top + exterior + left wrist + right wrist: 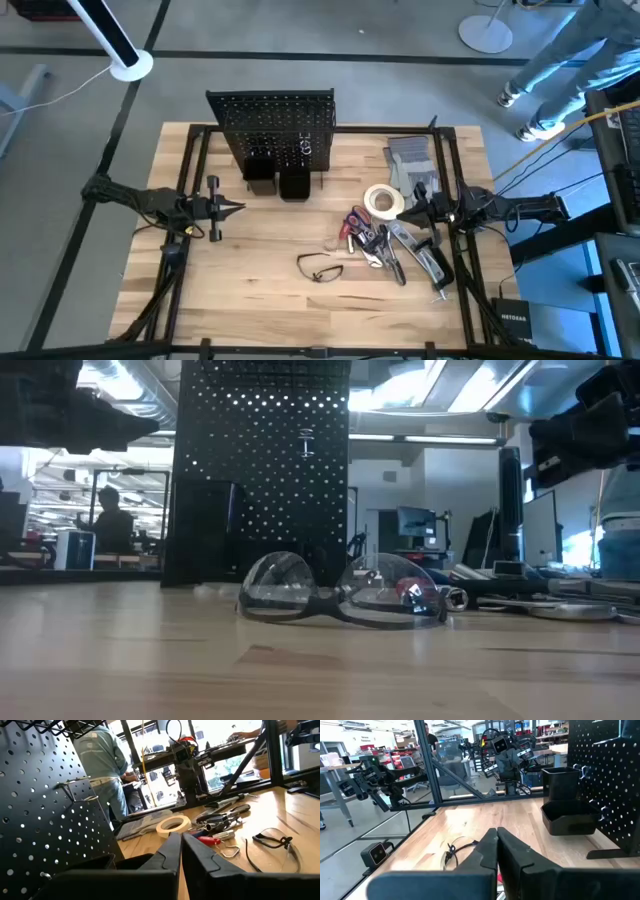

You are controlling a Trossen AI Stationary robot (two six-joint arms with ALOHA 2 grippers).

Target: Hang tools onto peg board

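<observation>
The black peg board [270,120] stands upright at the table's far middle, with two small black bins [276,178] at its front. The tools lie right of centre: a white tape roll [382,201], red-handled pliers [357,226], silver tools [425,258] and black-framed safety glasses [320,268], resting lens-down on the wood [340,595]. My left gripper [238,208] is shut and empty, left of the bins and above the table. My right gripper [410,212] is shut and empty, just right of the tape roll and above the tools.
Grey gloves [410,160] lie at the far right, behind the tape roll. A black frame [195,170] runs along the table's sides. A small hook [307,442] sticks out of the peg board's front. Bare wood lies left of the glasses [250,280]. People show beyond the table.
</observation>
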